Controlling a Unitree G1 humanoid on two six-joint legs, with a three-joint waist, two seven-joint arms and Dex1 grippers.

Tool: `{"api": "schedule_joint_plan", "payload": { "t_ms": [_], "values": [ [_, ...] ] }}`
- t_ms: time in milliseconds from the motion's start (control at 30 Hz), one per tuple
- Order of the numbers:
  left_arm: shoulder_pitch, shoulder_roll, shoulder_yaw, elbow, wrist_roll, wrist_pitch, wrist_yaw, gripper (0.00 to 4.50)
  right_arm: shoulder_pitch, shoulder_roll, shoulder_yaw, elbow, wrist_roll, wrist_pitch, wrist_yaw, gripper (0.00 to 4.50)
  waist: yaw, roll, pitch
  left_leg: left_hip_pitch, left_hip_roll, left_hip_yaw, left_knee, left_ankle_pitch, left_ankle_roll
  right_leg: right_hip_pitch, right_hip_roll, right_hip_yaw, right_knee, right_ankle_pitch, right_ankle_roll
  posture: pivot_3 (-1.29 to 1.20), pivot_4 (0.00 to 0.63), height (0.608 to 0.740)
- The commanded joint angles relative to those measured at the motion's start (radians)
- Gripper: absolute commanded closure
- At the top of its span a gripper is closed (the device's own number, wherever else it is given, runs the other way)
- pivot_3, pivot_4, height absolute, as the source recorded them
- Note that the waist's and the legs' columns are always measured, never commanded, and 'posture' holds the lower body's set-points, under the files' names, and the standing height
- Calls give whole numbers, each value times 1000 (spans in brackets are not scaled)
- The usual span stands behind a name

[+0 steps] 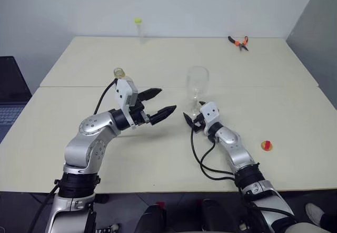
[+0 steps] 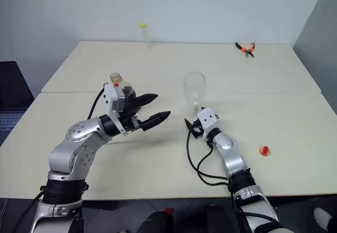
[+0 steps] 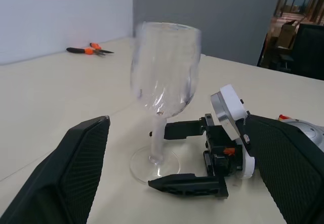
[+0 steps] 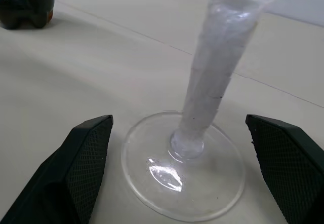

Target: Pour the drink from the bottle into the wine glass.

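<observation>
Beige worktop (image 1: pixel 295 112), near to far:
- Right pincer (image 1: pixel 192 121): black fingers spread wide either side of the stem foot, not gripping.
- Left pincer (image 1: pixel 158 104): wide, holding nothing, raised off the surface.
- Clear stemmed wine glass (image 1: pixel 197 88): upright, empty.
- Small clear plastic bottle of dark drink (image 2: pixel 120 85): behind the left wrist, uncapped.
- Orange-handled pliers (image 1: pixel 239 42): far corner.

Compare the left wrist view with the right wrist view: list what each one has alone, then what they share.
Left wrist view alone: the wine glass's empty bowl, orange-handled pliers on the table behind it, and the right gripper, open, its fingers either side of the stem. Right wrist view alone: the base of the bottle with the dark drink. Shared: the glass's stem and round foot, standing upright on the cream table.
</observation>
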Motion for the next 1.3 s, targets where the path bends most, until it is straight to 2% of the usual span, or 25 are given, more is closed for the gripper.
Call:
{"api": "schedule_joint_plan", "payload": {
  "t_ms": [33, 167, 467, 700, 800, 867, 1000, 1200, 1300],
  "values": [
    [-16, 7, 5, -52, -28, -1, -7, 0, 64, -42, 0, -27, 9, 47, 38, 24, 8, 0, 0, 0, 0, 0, 0, 0, 0, 0, 0, 0, 0, 0, 0, 0, 150, 740],
    [-18, 13, 1, -61, -24, -8, -17, 0, 97, -66, -1, -90, 32, 102, 66, 24, 14, 0, -1, 0, 0, 0, 0, 0, 0, 1, 0, -1, 0, 0, 0, 0, 150, 740],
    [-20, 25, -24, -90, 10, -54, -37, 0, 224, -153, -35, -414, 159, 330, 167, 24, 15, 0, -1, 0, 0, -1, 0, 0, 1, 1, 0, -1, -1, 0, 0, 0, 150, 740],
    [3, 35, -35, -116, 25, -66, -30, 0, 392, -283, -67, -785, 186, 409, 202, 24, 13, 1, 0, -1, 0, 0, 0, -1, 2, 0, 0, -1, -1, 0, 1, 0, 150, 740],
    [23, 39, -28, -134, 24, -59, -18, 0, 443, -300, -98, -901, 239, 471, 200, 24, 8, 1, 1, -1, 2, -1, 0, -2, 3, 0, 0, 0, -1, 0, 1, 0, 150, 740],
    [44, 34, -14, -155, 22, -48, 12, 0, 473, -327, -116, -1000, 312, 522, 245, 24, 9, 2, 1, 0, 2, -1, -1, -2, 3, 0, 0, -1, 0, 0, 1, 0, 150, 740],
    [114, -20, 34, -189, 66, -54, 183, 0, 504, -408, -130, -1180, 424, 606, 312, 24, 11, 2, 1, -1, 2, -1, 0, -2, 4, 1, -1, 0, -1, -1, 1, 0, 150, 740],
    [256, -101, 78, -200, 231, -158, 423, 0, 484, -497, -164, -1295, 570, 736, 341, 24, 14, 1, 1, -1, 1, -2, 0, -2, 4, 1, -2, -1, -1, 0, 1, 0, 150, 740],
    [275, -117, 103, -156, 323, -205, 527, 0, 438, -512, -167, -1300, 596, 760, 326, 24, 18, 1, 1, -1, 1, -2, 0, -2, 4, 1, -2, -1, -1, 0, 1, 0, 150, 740]
  ]
}}
